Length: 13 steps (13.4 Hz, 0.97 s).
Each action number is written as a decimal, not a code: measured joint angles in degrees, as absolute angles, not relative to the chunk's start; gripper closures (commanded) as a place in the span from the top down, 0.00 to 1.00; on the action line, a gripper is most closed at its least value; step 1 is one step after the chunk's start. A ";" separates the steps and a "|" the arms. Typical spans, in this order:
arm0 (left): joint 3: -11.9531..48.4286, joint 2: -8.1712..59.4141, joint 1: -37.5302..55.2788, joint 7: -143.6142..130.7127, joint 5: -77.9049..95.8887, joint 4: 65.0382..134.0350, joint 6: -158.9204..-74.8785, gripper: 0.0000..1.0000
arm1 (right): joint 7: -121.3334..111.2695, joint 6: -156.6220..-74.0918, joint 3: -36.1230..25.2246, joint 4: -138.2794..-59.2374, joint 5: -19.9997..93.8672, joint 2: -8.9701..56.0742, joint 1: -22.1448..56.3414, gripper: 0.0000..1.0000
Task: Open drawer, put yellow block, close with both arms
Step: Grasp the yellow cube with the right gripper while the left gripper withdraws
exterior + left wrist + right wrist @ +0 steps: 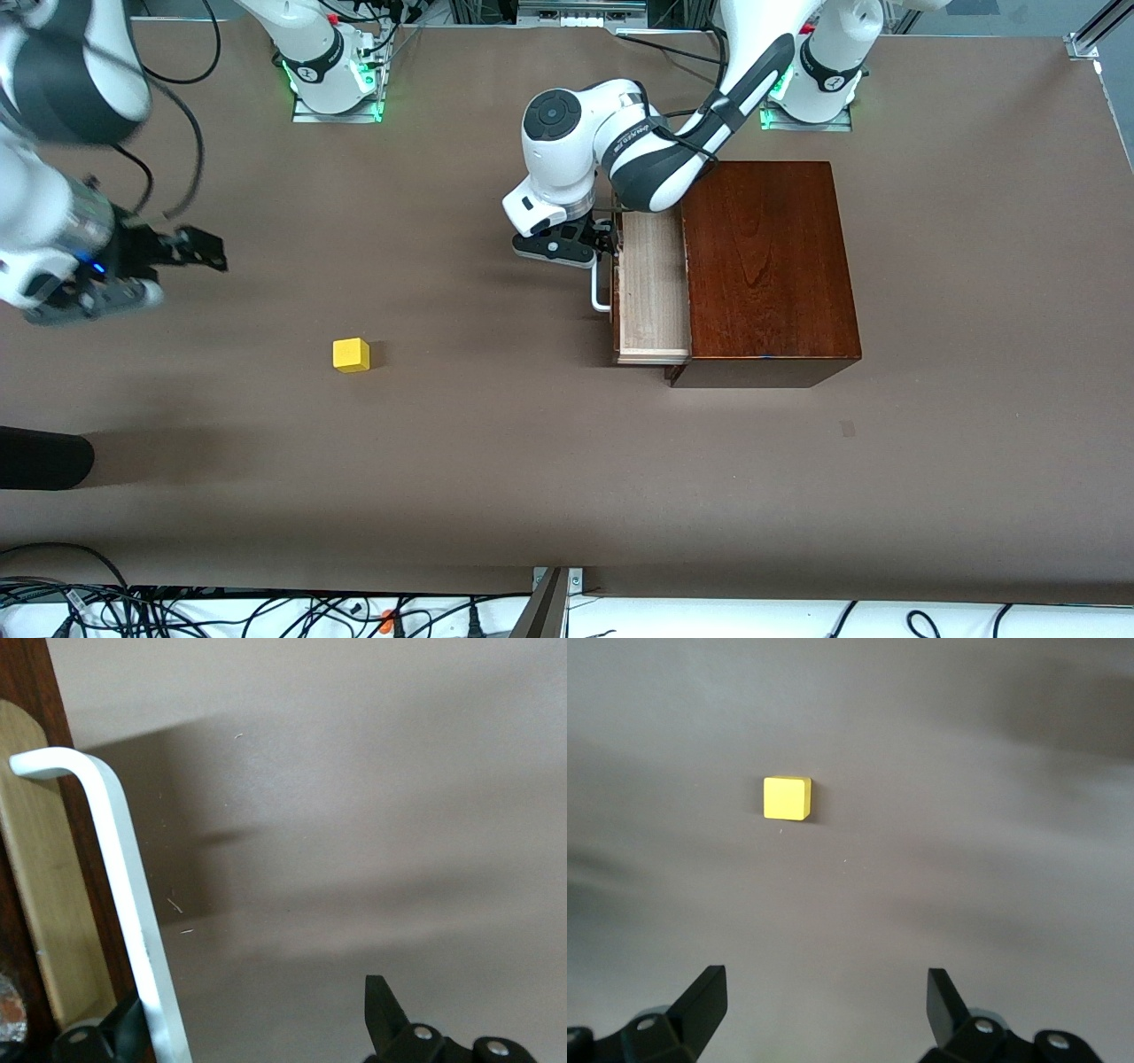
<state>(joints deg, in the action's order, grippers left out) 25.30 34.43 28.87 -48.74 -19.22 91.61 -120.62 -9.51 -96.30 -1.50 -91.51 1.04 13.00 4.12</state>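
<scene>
The yellow block (351, 354) sat mid-table, ahead of the spread-fingered right gripper (190, 252), while the left gripper (595, 250), open around the handle (601, 285), risked slipping off the half-open drawer (651, 288).

Table (532, 461): matte brown covering across nearly the whole frame, unbroken apart from one small dark mark (848, 429) in the lower half, toward the left arm's end.

Black rounded object (40, 458): enters from the frame edge at the right arm's end, below mid-height, and rests on the covering. What it is cannot be told.

Lower edge of the frame: a white strip carrying loose black cables (221, 611), densest at the right arm's end, with a small orange item (387, 618) among them. A grey metal bracket (551, 602) sits at bottom centre, at the table's edge.

Top edge: further black cables (390, 13). An aluminium rail (1094, 35) crosses the upper corner at the left arm's end.
</scene>
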 measured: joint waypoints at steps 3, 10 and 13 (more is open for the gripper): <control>25.30 34.49 28.85 -48.68 -19.10 91.48 -120.50 1.00 | -12.76 -100.22 -1.51 -91.42 1.05 17.61 3.81 1.00; 25.83 34.46 29.38 -41.35 -19.10 84.13 -105.72 1.00 | -7.54 -109.88 -0.55 -93.19 1.17 24.59 5.09 1.00; 25.65 33.73 28.79 -40.46 -19.09 77.91 -98.60 1.00 | -3.22 -117.03 -0.21 -97.05 1.17 26.27 7.00 1.00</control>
